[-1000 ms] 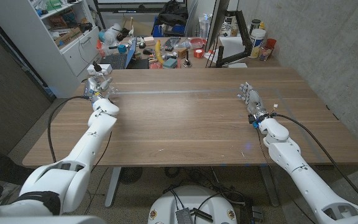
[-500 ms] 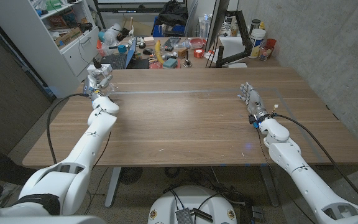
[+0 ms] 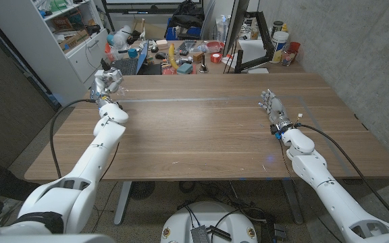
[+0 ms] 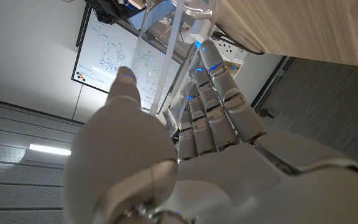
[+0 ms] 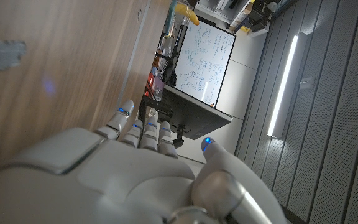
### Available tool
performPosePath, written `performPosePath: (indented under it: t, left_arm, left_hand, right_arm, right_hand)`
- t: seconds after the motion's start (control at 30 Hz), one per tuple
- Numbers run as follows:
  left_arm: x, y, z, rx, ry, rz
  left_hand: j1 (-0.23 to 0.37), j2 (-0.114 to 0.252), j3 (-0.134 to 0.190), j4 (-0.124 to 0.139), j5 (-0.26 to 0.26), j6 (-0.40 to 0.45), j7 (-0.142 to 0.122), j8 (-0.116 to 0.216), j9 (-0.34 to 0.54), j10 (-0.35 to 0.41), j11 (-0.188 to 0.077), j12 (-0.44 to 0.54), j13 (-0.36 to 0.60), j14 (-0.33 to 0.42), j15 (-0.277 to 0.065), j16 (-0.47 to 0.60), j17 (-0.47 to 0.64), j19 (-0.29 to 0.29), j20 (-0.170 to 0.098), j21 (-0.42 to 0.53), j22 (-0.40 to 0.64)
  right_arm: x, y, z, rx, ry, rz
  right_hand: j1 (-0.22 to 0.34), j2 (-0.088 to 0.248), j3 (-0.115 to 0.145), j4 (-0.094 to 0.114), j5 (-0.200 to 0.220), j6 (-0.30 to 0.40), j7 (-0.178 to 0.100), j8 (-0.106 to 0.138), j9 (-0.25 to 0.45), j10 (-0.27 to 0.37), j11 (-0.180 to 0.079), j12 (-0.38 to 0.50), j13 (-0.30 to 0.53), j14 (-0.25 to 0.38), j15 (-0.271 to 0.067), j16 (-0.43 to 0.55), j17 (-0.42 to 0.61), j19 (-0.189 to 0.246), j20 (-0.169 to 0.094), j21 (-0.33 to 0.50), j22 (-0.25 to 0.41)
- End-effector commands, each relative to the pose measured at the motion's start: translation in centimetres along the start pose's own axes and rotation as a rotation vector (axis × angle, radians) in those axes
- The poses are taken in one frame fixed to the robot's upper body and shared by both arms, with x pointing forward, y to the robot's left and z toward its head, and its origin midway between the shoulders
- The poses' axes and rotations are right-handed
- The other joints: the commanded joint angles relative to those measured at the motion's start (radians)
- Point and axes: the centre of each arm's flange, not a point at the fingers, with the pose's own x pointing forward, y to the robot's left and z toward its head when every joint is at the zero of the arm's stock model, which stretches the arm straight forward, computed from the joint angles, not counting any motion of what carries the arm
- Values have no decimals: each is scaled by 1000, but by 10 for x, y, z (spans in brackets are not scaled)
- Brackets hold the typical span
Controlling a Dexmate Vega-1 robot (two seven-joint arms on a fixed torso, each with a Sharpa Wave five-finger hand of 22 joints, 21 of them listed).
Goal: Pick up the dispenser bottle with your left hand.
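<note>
Left hand [image 3: 107, 84] grips dispenser bottle [image 4: 166, 56] over wooden table [image 3: 201, 128].

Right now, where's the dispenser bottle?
In the head view, the dispenser bottle is at the table's far left corner, held in the left hand. The left wrist view shows its clear body between the thumb and fingers.

1. The table [image 3: 201, 128] is brown wood with a darker grain and 1 pale stripe across its upper part.
2. The dispenser bottle [image 4: 166, 56] is clear, with a white tube inside.
3. The left hand [image 3: 107, 82] and right hand [image 3: 271, 105] are silver-grey; small blue lights glow on the fingertips [image 4: 125, 76].
4. The arms are white with black cables.
</note>
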Motion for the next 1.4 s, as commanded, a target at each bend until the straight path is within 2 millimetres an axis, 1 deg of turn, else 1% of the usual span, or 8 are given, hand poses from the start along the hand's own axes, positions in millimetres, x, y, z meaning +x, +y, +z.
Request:
performPosePath:
  t: [0.03, 0.1, 0.13, 0.77, 0.97, 1.17, 1.37, 1.4]
  left_arm:
    - [-1, 1, 8, -28, -52, -29]
    - [-1, 1, 10, -31, -61, -33]
    - [-2, 1, 11, -33, -64, -34]
    - [-5, 6, 23, -55, -107, -55]
    - [-6, 8, 26, -59, -115, -62]
    - [-8, 10, 30, -56, -118, -67]
    - [-9, 13, 34, -53, -124, -73]
    - [-9, 13, 35, -54, -125, -76]
  left_hand:
    - [96, 105, 42, -3, 6, 7, -3, -4, 4, 70, -79, -3, 5, 77, -198, -7, 7, 12, -26, -6, 1]
    - [96, 106, 43, -3, 6, 8, -2, -5, 4, 69, -83, -5, 5, 76, -198, -8, 7, 12, -27, -7, 1]
    - [96, 106, 43, -2, 5, 8, -2, -5, 4, 71, -77, -5, 5, 77, -198, -9, 7, 12, -27, -8, 1]
    - [93, 109, 45, 3, 2, 12, -2, -11, 5, 74, -79, -11, 6, 81, -198, -17, 9, 15, -29, -16, 1]
    - [93, 110, 47, 4, 1, 14, -2, -12, 5, 76, -85, -12, 7, 83, -198, -19, 9, 16, -30, -19, 1]
    - [94, 111, 48, 5, 0, 13, -3, -15, 5, 77, -79, -14, 7, 85, -199, -22, 9, 18, -30, -22, 1]
    - [95, 112, 49, 5, -1, 15, -1, -16, 6, 76, -89, -16, 7, 86, -199, -24, 10, 19, -31, -24, 1]
    - [94, 112, 50, 5, -2, 14, -2, -17, 6, 77, -83, -16, 7, 86, -199, -25, 10, 20, -31, -25, 1]
  right_arm:
    - [-2, -3, -2, 4, 0, -3]
    - [-3, -4, -2, 5, 0, -4]
    - [-3, -4, -2, 6, 0, -4]
    - [-7, -6, -2, 10, -6, -6]
    - [-8, -8, -2, 10, -8, -7]
    - [-9, -9, -2, 11, -10, -7]
    - [-10, -10, -2, 13, -13, -8]
    - [-10, -11, -2, 14, -13, -8]
  right_hand:
    - [8, 58, -4, 3, 5, 13, 1, 1, 3, 6, 0, 1, 5, 7, -5, -4, 3, 4, -98, -4, 2]
    - [8, 58, -4, 3, 5, 13, 2, 1, 3, 7, 1, 1, 5, 7, -5, -4, 2, 4, -98, -4, 2]
    - [7, 58, -5, 3, 5, 13, 2, 1, 3, 7, 0, 1, 5, 7, -5, -4, 2, 4, -98, -5, 2]
    - [8, 57, -4, 4, 6, 13, 1, 1, 3, 6, 1, 1, 5, 7, -6, -5, 2, 5, -98, -10, 2]
    - [8, 57, -5, 4, 6, 13, 1, 1, 3, 6, 0, 0, 5, 7, -6, -5, 2, 5, -99, -12, 2]
    - [8, 58, -5, 4, 7, 13, 1, 1, 3, 6, 1, 1, 5, 7, -6, -5, 2, 6, -99, -13, 2]
    - [8, 57, -5, 4, 7, 13, 1, 1, 3, 7, 0, 1, 5, 8, -6, -5, 1, 7, -99, -15, 2]
    - [8, 57, -5, 5, 7, 13, 1, 1, 3, 7, 1, 1, 5, 8, -6, -5, 2, 7, -99, -15, 2]
